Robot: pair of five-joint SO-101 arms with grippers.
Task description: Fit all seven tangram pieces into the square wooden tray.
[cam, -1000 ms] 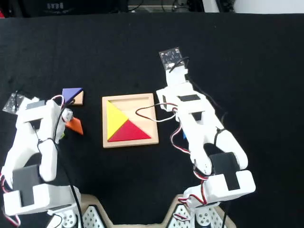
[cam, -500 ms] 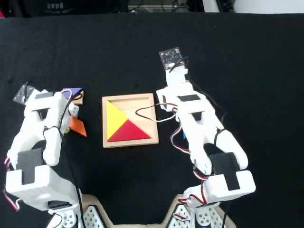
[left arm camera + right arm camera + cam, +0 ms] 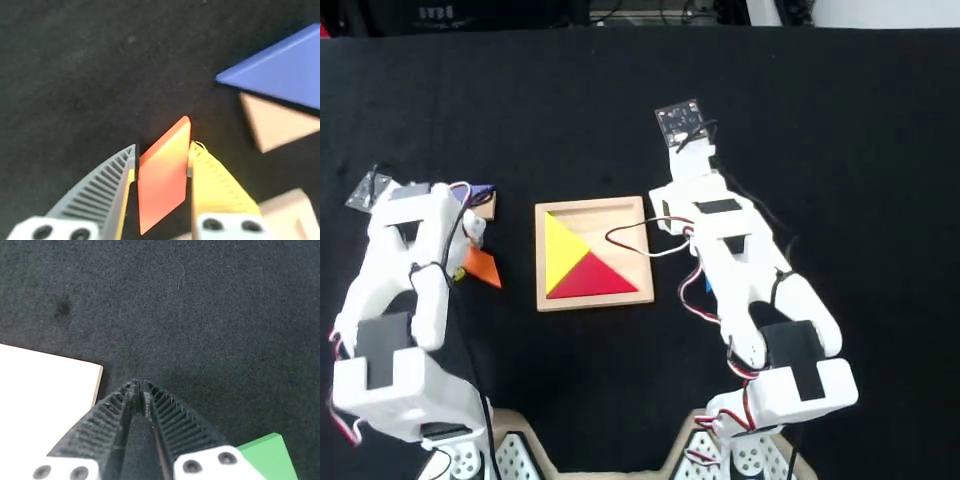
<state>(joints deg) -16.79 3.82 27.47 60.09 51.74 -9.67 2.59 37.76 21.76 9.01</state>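
Beside tray (image 3: 590,204) | left fingers (image 3: 215,190) clamp orange piece (image 3: 165,185) | right fingers (image 3: 175,425) together, green piece (image 3: 265,455) near

Count: one wooden tray (image 3: 610,225). Tangram pieces visible: six. They are the yellow triangle (image 3: 560,253), red triangle (image 3: 595,280), orange parallelogram (image 3: 164,180), blue triangle (image 3: 285,70), tan piece (image 3: 272,127) and green piece (image 3: 270,460). Arms, two: left arm (image 3: 395,300), right arm (image 3: 740,270).

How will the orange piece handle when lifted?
Probably stiff: the orange piece is a slab with crisp edges, so no flex. Likely light, being small and flat. It may pivot or slip, since the left gripper meets only its narrow, smooth-looking sides.
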